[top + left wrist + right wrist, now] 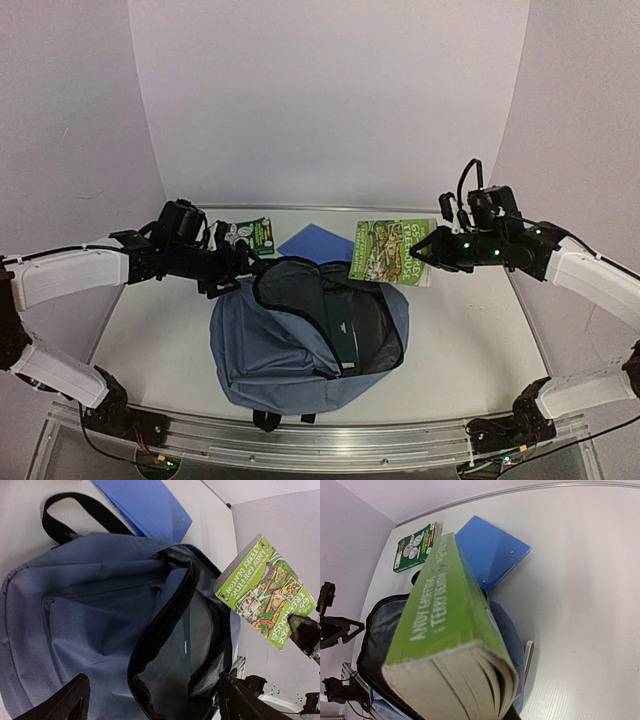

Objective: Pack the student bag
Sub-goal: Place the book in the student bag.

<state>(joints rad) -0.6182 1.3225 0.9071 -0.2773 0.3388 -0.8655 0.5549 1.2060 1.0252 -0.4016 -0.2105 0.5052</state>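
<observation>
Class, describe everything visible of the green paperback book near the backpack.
The lime-green paperback book is thick, with a cartoon cover, white author names on its spine and cream fanned pages. The right gripper pinches one edge, holding it tilted in the air over the far rim of the open slate-blue fabric backpack.

A white table [470, 330] has a metal rail [330, 445] running along its near edge. Behind it a plain white back wall [330, 100] rises from the tabletop, flanked by a pale grey-lilac left wall [60, 130] and right wall [590, 120]. The light is soft and even, with only faint shadows on the table.
</observation>
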